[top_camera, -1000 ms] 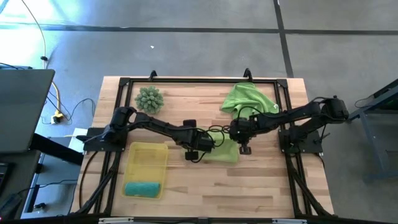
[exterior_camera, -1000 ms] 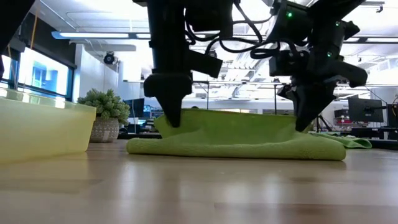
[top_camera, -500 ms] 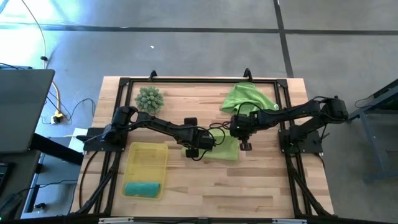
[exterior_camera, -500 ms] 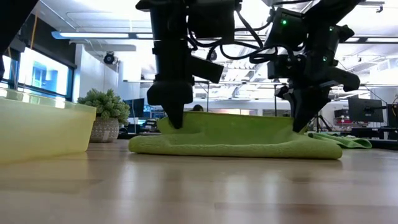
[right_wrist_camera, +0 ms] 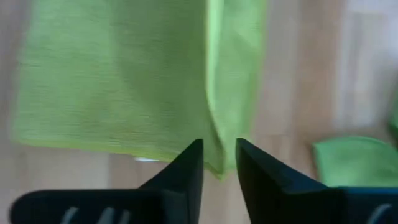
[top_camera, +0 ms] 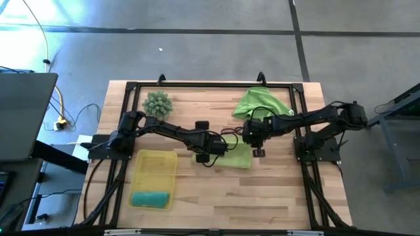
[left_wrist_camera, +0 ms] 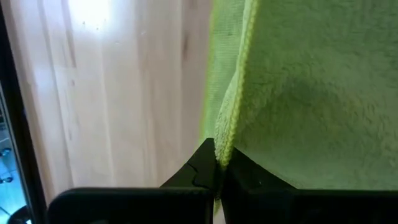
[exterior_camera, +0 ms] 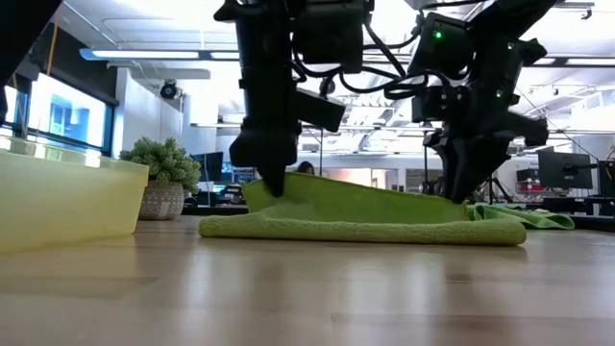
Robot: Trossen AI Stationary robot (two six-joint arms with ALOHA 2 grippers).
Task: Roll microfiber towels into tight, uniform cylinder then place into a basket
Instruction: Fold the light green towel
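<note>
While the left claw (exterior_camera: 266, 183) pinches one raised edge of the lime towel (exterior_camera: 365, 219) at mid-worktop (top_camera: 275, 190), the right claw (right_wrist_camera: 217, 158) stands narrowly parted around the other corner; unsupported there, the fold may sag and roll crooked.

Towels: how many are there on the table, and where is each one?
3. A teal towel lies rolled in the yellow basket. A lime green towel lies mid-table between the two grippers. Another lime green towel sits crumpled near the table's far edge. None seems hidden.
</note>
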